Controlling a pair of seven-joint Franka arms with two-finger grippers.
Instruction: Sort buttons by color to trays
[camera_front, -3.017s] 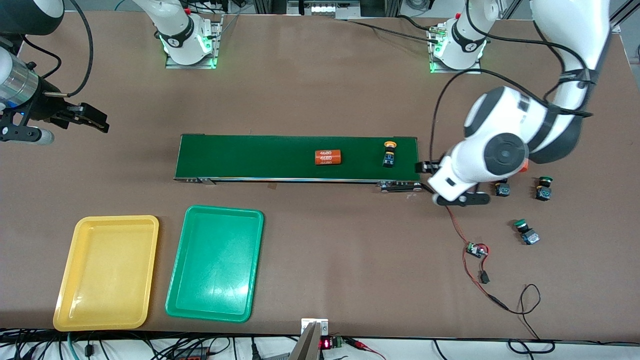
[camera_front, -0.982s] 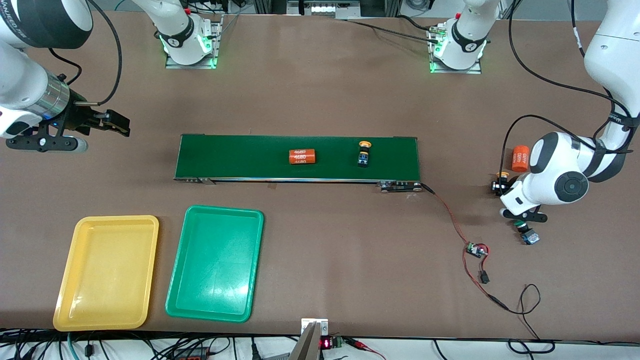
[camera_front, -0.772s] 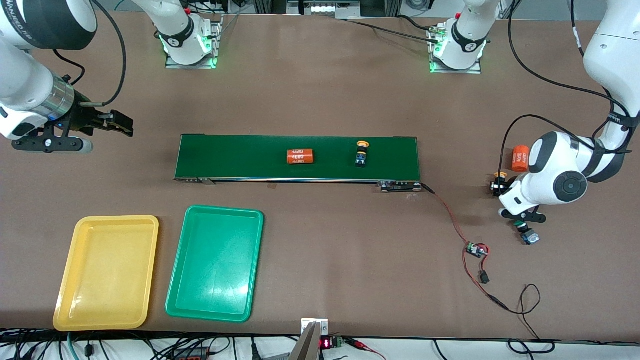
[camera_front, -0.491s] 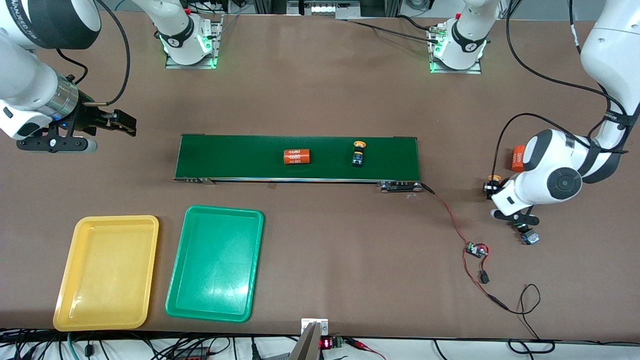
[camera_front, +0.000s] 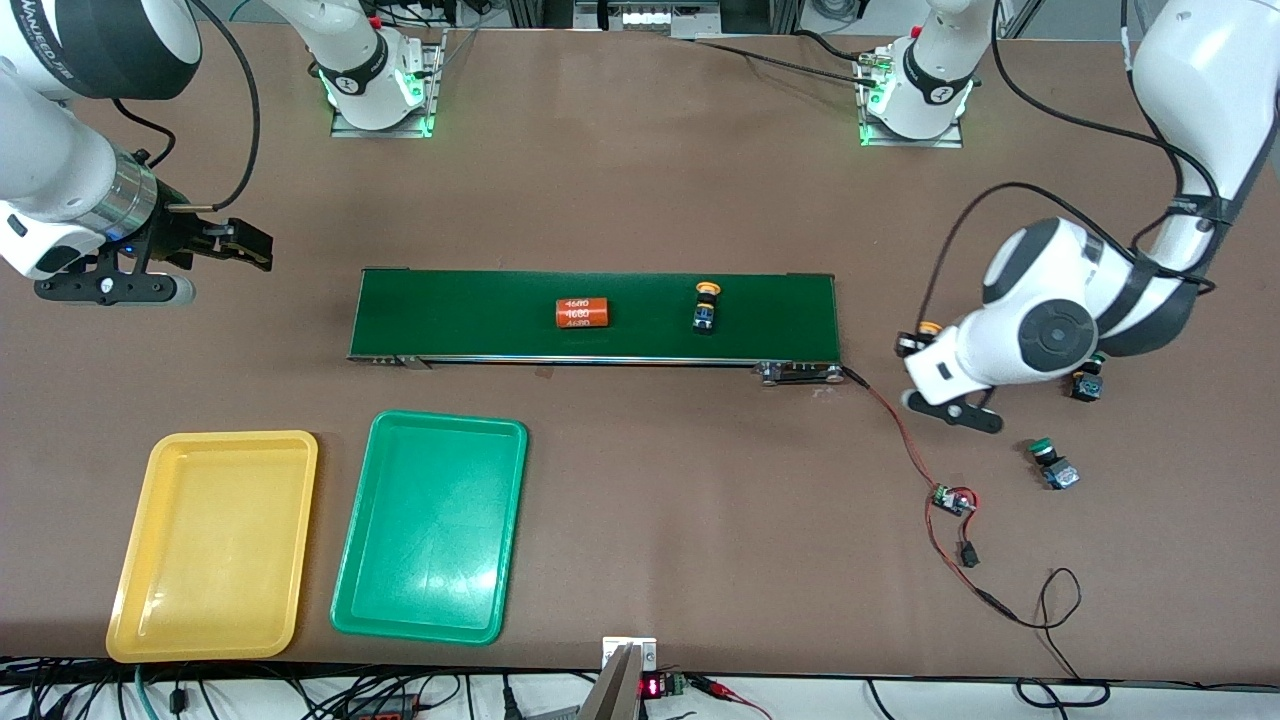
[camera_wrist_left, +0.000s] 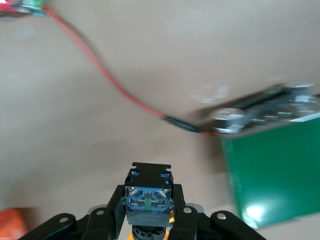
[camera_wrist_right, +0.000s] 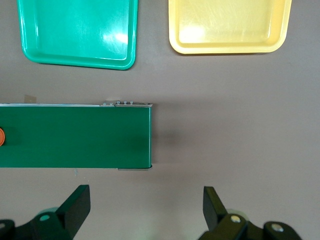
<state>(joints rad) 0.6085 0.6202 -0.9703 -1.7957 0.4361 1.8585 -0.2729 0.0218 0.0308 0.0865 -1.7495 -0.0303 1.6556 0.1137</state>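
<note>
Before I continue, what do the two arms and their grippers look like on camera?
Both arms are glossy white with dark grey joint discs and black cables looped alongside. The left gripper and right gripper have black fingers. The right arm's wrist has a silver metal ring. Both bases glow green.

Brown matte table is seen filling the view, evenly lit from above. Metal framing is glimpsed along the edge farthest from the front camera. Cables are bundled along the nearest edge.
</note>
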